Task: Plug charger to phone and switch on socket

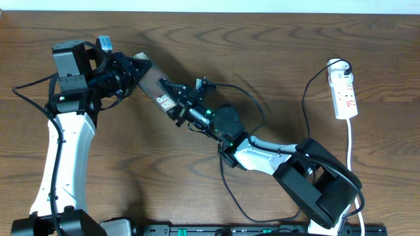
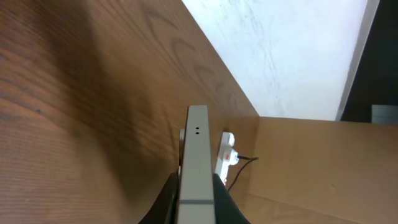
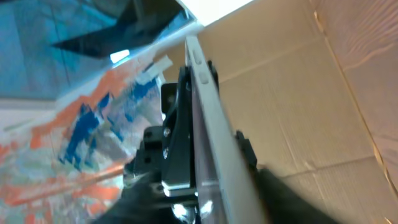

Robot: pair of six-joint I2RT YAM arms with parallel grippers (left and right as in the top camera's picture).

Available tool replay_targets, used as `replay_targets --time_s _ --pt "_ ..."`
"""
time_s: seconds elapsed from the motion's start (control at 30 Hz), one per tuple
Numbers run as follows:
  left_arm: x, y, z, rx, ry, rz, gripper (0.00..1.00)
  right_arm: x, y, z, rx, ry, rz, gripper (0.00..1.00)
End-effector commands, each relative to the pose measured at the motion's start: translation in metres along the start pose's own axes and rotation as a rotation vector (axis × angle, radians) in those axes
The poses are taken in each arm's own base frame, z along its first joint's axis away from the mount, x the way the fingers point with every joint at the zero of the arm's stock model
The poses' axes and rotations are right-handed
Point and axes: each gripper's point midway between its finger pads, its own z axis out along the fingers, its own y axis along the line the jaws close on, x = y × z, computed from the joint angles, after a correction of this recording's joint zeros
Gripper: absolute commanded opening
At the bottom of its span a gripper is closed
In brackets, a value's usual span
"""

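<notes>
The phone [image 1: 149,81] is held off the table between both grippers, dark face up with white lettering. My left gripper [image 1: 128,71] is shut on its upper-left end; in the left wrist view the phone's pale edge [image 2: 198,155] runs out from between the jaws [image 2: 196,202]. My right gripper [image 1: 178,103] is opening around the phone's lower-right end; in the right wrist view its grey edge [image 3: 208,124] sits between the fingers [image 3: 217,199]. The charger's thin black cable [image 1: 304,105] leads from the socket [image 1: 344,92], a white power strip at the right. The plug tip is hidden.
The power strip also shows far off in the left wrist view [image 2: 227,155]; from above, its white cord [image 1: 350,141] trails towards the front edge. The right arm's base [image 1: 318,187] sits at the front right. The wooden table [image 1: 98,196] lies below.
</notes>
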Motion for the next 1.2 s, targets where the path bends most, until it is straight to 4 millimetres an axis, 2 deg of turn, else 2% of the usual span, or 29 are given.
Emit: replay_targets --time_s 0.0,0.2,0.33,0.53,0.7,0.9,1.17 --pt "0.001 -0.011 -0.004 0.025 -0.001 0.052 0.08 0.008 -0.002 0.004 0.002 0.022 -0.020 0.99" --pt "-0.010 -0.005 -0.012 0.025 -0.027 0.034 0.07 -0.005 0.005 0.002 -0.006 0.000 -0.138 0.99" --pt "-0.024 0.002 -0.026 0.034 -0.060 0.007 0.07 -0.011 0.007 0.000 0.007 0.024 -0.189 0.99" --pt "-0.060 0.024 -0.068 0.050 -0.162 -0.060 0.07 -0.025 0.009 -0.007 0.054 0.084 -0.303 0.99" --pt "-0.080 0.038 -0.108 0.101 -0.218 -0.109 0.07 -0.036 0.013 -0.019 0.089 0.181 -0.460 0.99" --pt "-0.081 0.034 -0.137 0.205 -0.198 -0.121 0.08 -0.055 0.022 -0.034 0.103 0.242 -0.607 0.99" --pt "-0.070 0.022 -0.141 0.283 -0.134 -0.090 0.08 -0.095 0.009 -0.049 0.271 0.246 -0.558 0.99"
